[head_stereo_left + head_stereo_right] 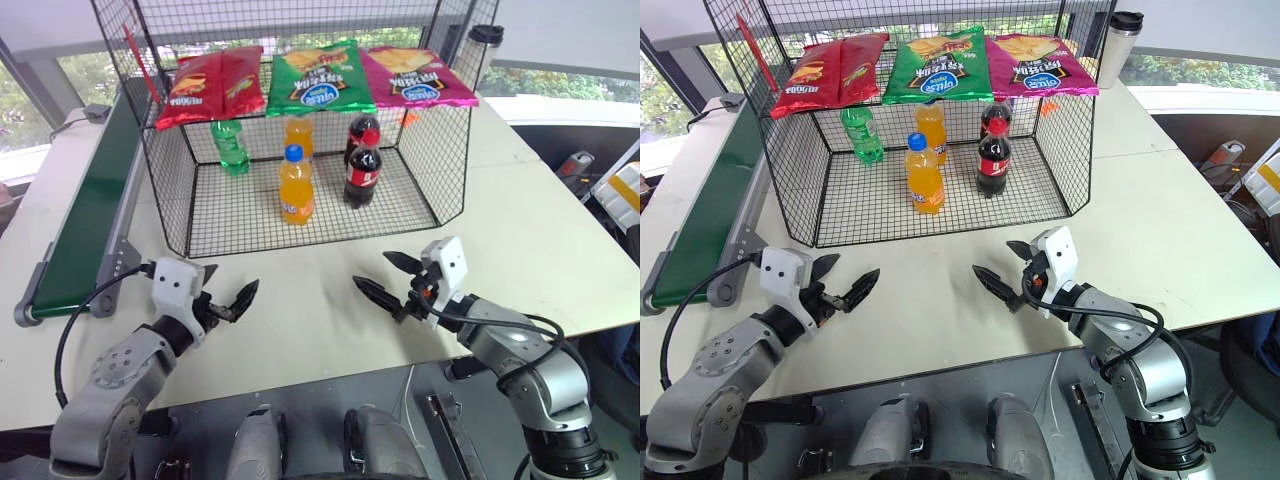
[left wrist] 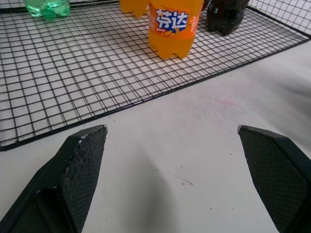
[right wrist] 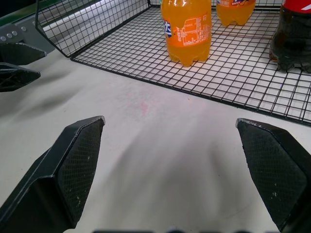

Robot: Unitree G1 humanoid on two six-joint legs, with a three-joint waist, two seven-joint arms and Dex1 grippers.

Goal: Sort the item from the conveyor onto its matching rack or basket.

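Large black wire-mesh cage with a grid floor point(image 1: 240, 215), upper centre of the head view, standing on a pale tabletop point(image 1: 300, 310). Inside, at back left: small clear-green plastic soda bottle with yellow screw cap and green label point(image 1: 230, 146), upright on the grid floor. Centre of the cage: two orange soda bottles, front one with blue cap point(image 1: 295, 186), second just behind it point(image 1: 299, 135). To their right: two dark cola bottles with red caps point(image 1: 362, 172), one behind the other. Across the slanted top shelf: three chip bags, red point(image 1: 210, 86), green point(image 1: 320, 78), magenta point(image 1: 415, 76), side by side. Along the left edge of the frame: long narrow dark green flat belt in a grey metal frame point(image 1: 85, 215), nothing lying on its visible stretch. Upper right: steel tumbler with black lid point(image 1: 482, 55), behind the cage. Lower left: left gripper point(image 1: 226, 294), black fingers spread wide, nothing between them, above bare tabletop in front of the cage. Lower right: right gripper point(image 1: 386, 277), fingers likewise parted and empty, facing the left one, well apart from it.
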